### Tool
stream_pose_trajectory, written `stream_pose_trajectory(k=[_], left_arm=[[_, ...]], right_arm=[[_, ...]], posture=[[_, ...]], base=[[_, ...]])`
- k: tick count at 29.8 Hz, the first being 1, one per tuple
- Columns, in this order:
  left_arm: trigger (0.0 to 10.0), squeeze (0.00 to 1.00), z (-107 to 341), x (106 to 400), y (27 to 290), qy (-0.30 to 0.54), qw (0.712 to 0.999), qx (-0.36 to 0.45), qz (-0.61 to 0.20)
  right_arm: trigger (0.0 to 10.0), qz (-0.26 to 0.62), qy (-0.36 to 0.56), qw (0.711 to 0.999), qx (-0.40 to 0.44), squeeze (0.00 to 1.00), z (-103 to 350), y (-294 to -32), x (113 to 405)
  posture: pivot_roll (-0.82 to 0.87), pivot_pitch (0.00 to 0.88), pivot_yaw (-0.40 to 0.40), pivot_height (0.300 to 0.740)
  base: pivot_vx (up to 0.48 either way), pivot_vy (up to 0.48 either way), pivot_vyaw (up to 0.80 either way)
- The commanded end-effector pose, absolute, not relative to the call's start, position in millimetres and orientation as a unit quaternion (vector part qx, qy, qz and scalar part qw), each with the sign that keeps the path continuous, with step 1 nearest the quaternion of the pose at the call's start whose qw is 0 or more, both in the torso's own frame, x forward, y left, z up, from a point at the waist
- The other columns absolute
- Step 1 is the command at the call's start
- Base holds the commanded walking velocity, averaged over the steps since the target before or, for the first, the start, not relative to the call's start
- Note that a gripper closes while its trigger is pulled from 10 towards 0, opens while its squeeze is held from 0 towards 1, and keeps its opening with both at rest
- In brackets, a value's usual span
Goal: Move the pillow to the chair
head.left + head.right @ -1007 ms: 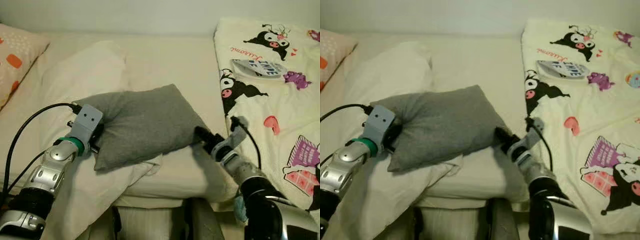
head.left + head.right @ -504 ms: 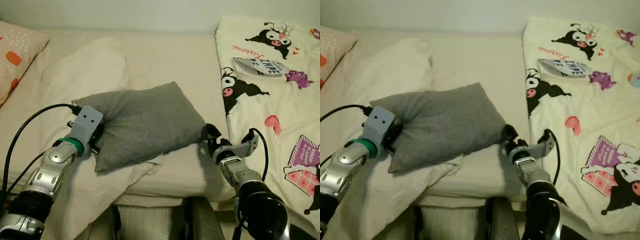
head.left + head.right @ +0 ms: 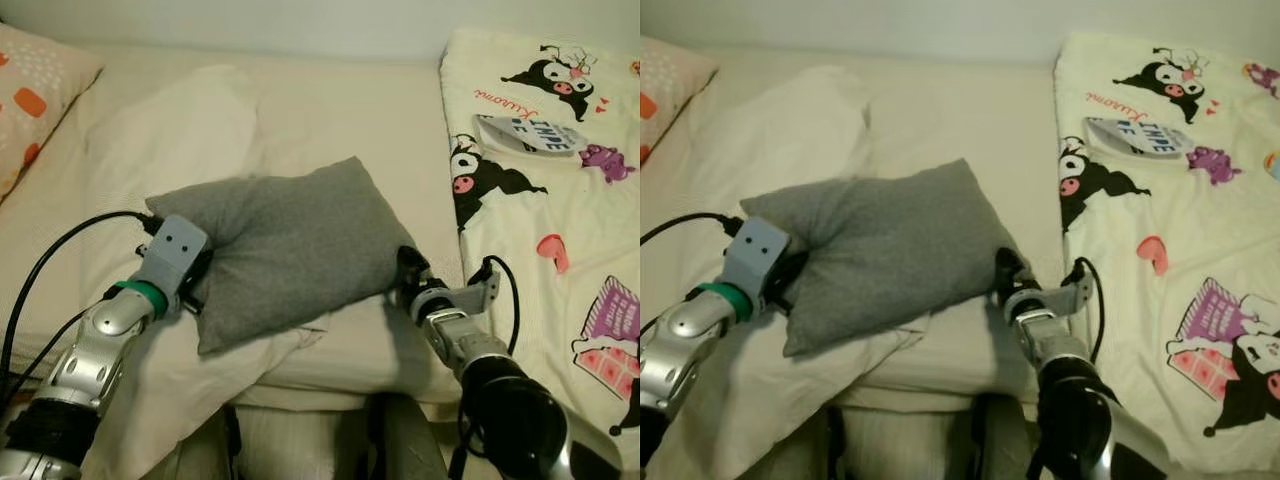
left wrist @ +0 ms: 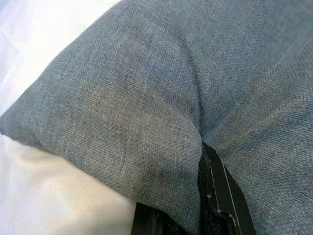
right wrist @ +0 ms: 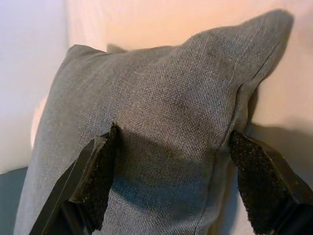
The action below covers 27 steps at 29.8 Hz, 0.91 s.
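From the head views, the grey pillow is lying on the bed, beside the cartoon blanket. In the left wrist view, the left end effector is pinching the pillow's fabric. In the right wrist view, the right end effector is spreading open around the pillow's corner.

Red script "Kuromi" on cartoon blanket

Cream bed under grey pillow
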<state>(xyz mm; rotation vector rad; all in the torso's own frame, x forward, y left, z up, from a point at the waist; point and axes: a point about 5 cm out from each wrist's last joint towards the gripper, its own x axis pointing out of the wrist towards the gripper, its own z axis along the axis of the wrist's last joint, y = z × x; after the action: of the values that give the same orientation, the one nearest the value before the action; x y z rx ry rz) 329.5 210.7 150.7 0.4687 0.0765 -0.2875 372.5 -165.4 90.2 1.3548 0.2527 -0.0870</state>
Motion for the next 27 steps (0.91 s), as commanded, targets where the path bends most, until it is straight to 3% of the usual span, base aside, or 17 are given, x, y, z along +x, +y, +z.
stream_pose_trajectory(k=[1,8,9,10,14,15,16,17,27], left_arm=[[0.0,0.0,122.7,313.8,237.2,0.125,0.958,0.232,-0.111],[0.0,0.0,124.2,307.4,239.0,0.126,0.958,0.231,-0.113],[0.0,0.0,123.6,306.2,239.2,0.128,0.958,0.231,-0.114],[0.0,0.0,122.3,305.7,238.2,0.13,0.957,0.231,-0.116],[0.0,0.0,120.4,305.6,235.2,0.133,0.957,0.229,-0.12],[0.0,0.0,119.7,306.4,232.0,0.134,0.957,0.227,-0.123],[0.0,0.0,119.7,306.4,232.0,0.134,0.957,0.227,-0.123],[0.0,0.0,119.4,307.3,229.0,0.133,0.957,0.225,-0.126],[0.0,0.0,120.7,316.0,219.8,0.123,0.962,0.208,-0.124]], right_arm=[[10.0,-0.046,0.134,0.764,0.629,1.0,85.9,-160.4,370.8],[10.0,-0.001,0.117,0.776,0.62,1.0,98.8,-153.8,377.2],[10.0,0.036,0.101,0.773,0.625,0.58,107.9,-148.7,380.7],[10.0,0.09,0.091,0.782,0.61,0.0,118.0,-139.5,383.7],[10.0,0.159,0.089,0.797,0.576,0.0,127.3,-126.2,385.0],[4.7,0.171,0.098,0.809,0.554,0.0,126.1,-122.6,384.2],[4.7,0.171,0.098,0.809,0.554,0.0,126.1,-122.6,384.2],[0.0,0.174,0.108,0.817,0.539,0.0,122.6,-120.7,382.6],[0.0,0.157,0.145,0.847,0.487,0.0,102.5,-126.9,373.8]], posture=[[0.28,0.219,0.021,0.596],[0.28,0.235,0.03,0.596],[0.28,0.234,0.034,0.596],[0.27,0.23,0.043,0.596],[0.27,0.233,0.046,0.596],[0.26,0.232,0.046,0.596],[0.26,0.232,0.046,0.596],[0.26,0.229,0.048,0.596],[0.23,0.184,0.047,0.596]], base=[[0.0,0.0,0.0],[0.0,0.0,0.0],[0.0,0.0,0.0],[0.0,0.0,0.0],[0.0,0.0,0.0],[0.0,0.0,0.0],[0.0,0.0,0.0],[0.0,0.0,0.0],[0.0,0.0,0.0]])
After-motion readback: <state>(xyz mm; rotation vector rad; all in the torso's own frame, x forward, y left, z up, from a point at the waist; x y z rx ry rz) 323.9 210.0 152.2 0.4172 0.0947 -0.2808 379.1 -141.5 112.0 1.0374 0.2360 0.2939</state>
